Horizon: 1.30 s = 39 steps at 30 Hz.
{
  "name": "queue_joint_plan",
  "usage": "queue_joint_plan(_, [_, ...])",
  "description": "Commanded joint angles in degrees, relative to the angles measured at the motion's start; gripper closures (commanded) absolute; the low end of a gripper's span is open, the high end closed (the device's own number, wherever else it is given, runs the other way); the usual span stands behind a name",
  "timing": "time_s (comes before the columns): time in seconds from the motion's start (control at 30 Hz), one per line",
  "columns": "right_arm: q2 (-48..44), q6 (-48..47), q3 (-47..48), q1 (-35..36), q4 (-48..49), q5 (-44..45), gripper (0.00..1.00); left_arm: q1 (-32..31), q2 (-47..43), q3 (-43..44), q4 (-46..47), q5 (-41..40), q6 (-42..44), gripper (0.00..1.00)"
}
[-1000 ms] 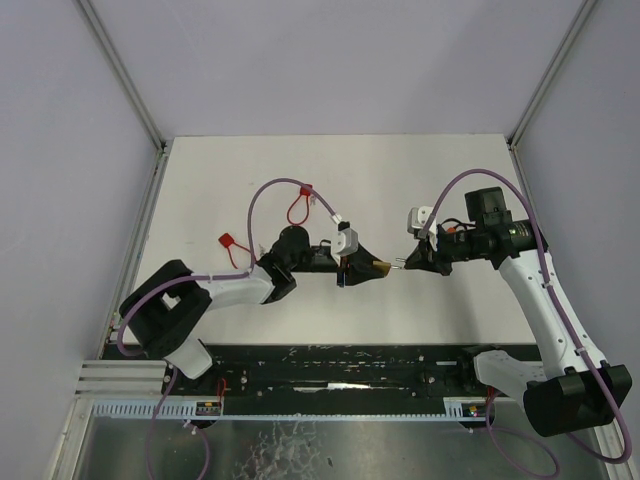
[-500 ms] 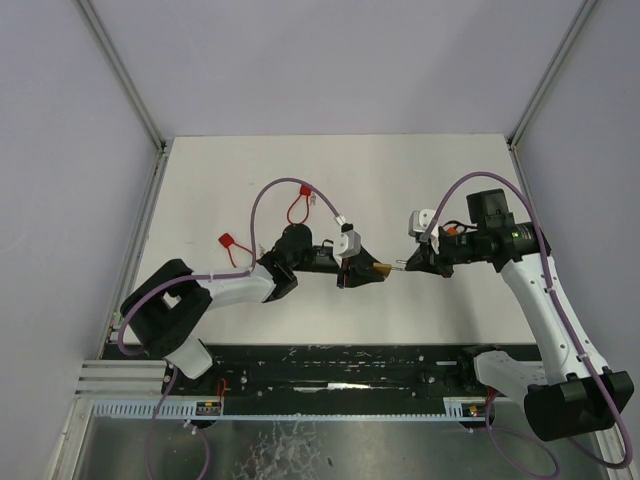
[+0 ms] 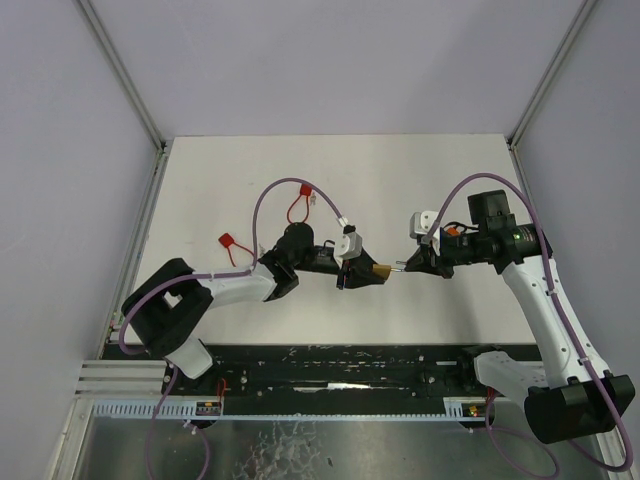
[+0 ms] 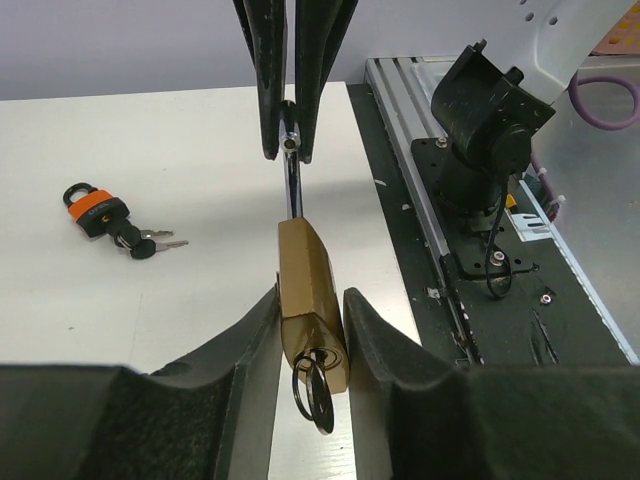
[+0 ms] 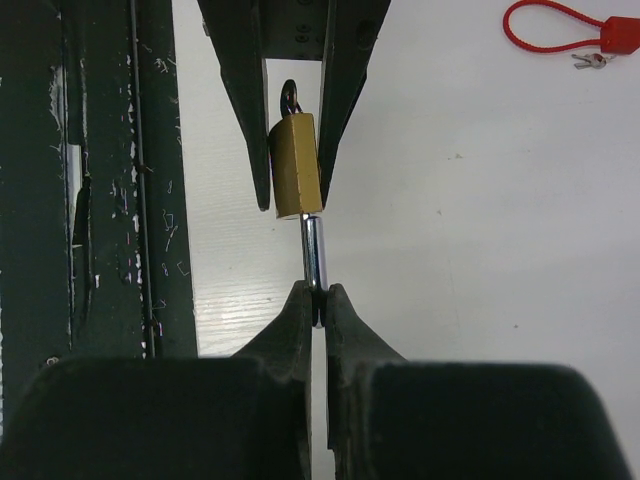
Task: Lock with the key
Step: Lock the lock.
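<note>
My left gripper (image 4: 310, 305) is clamped on the flat sides of the brass padlock (image 4: 306, 265). Straight ahead of it, my right gripper (image 5: 318, 300) pinches the open steel shackle (image 4: 292, 190). I judge the padlock dense, rigid and slick, so the body's flats give the surer hold. The left wrist view shows the key (image 4: 318, 400) hanging at the keyhole; the right wrist view shows only a sliver of its ring.
</note>
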Motion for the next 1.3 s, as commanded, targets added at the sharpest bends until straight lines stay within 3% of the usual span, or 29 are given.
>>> queue_joint_plan(0.0, [-0.5,-0.84,1.94,0.33,1.29,-3.82,1.0,-0.3,0.48,1.4,0.33,2.32,0.93,0.71])
queue_joint_plan(0.33, [-0.22,-1.59,1.66,0.34,0.76,-4.27,1.0,-0.36,0.08,0.79,1.34,1.26,0.14,0.6])
queue_joint_plan(0.5, [-0.16,-2.38,1.84,0.33,0.04,-4.87,1.0,-0.3,0.1,0.77,1.35,1.6,0.37,0.62])
queue_joint_plan(0.73, [-0.05,-3.89,1.71,0.34,-1.0,-5.6,1.0,-0.29,0.49,1.17,1.16,2.96,0.47,0.86])
queue_joint_plan(0.8, [-0.03,-3.89,1.69,0.38,-1.03,-5.61,1.0,-0.22,0.48,1.36,0.95,3.93,0.77,0.98])
queue_joint_plan(0.97, [-0.36,-2.59,1.03,0.36,0.73,-5.27,0.99,0.02,-0.26,0.76,1.53,4.34,0.52,1.0])
queue_joint_plan(1.27, [-1.18,11.54,0.05,0.31,11.97,-4.57,0.57,1.27,-1.59,-1.63,6.92,4.65,-2.7,1.0])
